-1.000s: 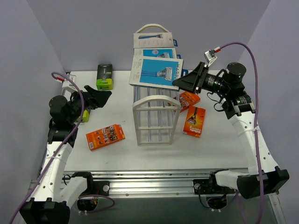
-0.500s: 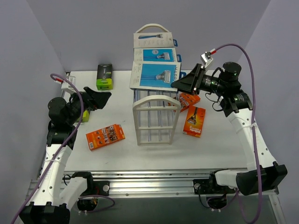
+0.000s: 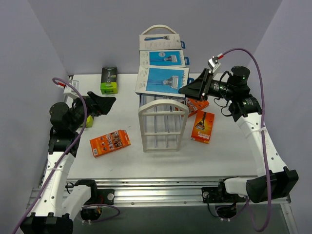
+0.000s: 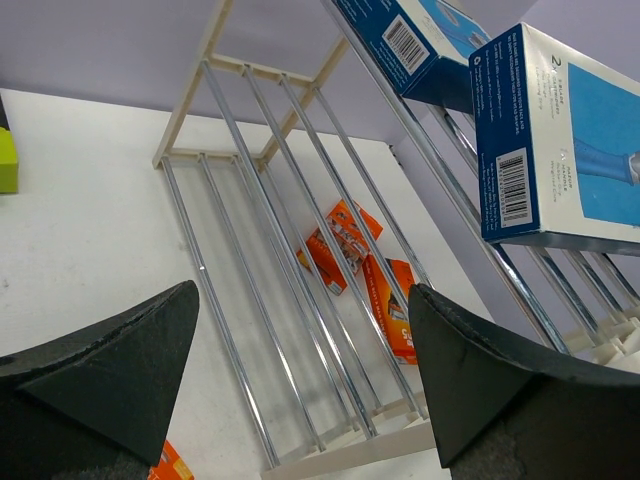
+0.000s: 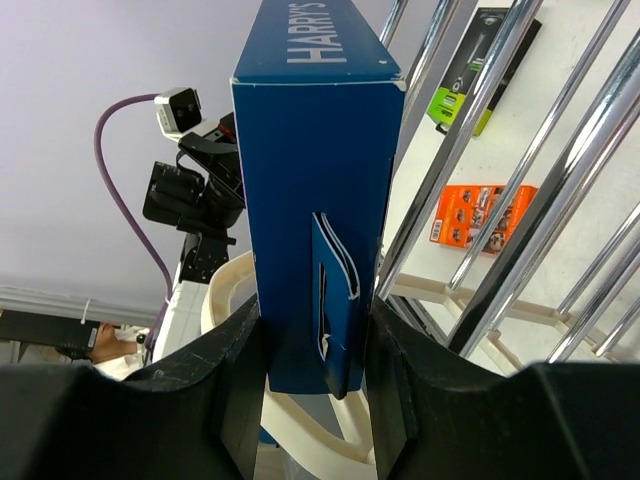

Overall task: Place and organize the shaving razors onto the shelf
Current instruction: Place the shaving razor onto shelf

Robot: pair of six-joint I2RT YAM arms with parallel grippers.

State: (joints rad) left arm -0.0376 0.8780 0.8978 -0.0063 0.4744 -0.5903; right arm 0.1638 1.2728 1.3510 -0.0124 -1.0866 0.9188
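Note:
My right gripper (image 3: 187,87) is shut on the edge of a blue-and-white HARRY'S razor box (image 3: 162,80), holding it flat over the near end of the cream-white shelf (image 3: 161,127). In the right wrist view the box (image 5: 315,150) is clamped between both fingers (image 5: 225,400). Two more HARRY'S boxes (image 3: 162,57) (image 3: 160,41) lie further back on the shelf. My left gripper (image 3: 107,101) is open and empty, left of the shelf. In its wrist view the held box (image 4: 560,140) sits on the shelf's chrome bars (image 4: 250,280).
An orange box (image 3: 109,143) lies left of the shelf. Two orange boxes (image 3: 203,126) (image 3: 197,105) lie to its right. A black-and-lime box (image 3: 109,79) stands at the back left. A lime object (image 3: 89,121) shows by the left arm.
My right gripper has drawn the HARRY'S box slightly left and levelled it over the shelf. The left arm has barely moved.

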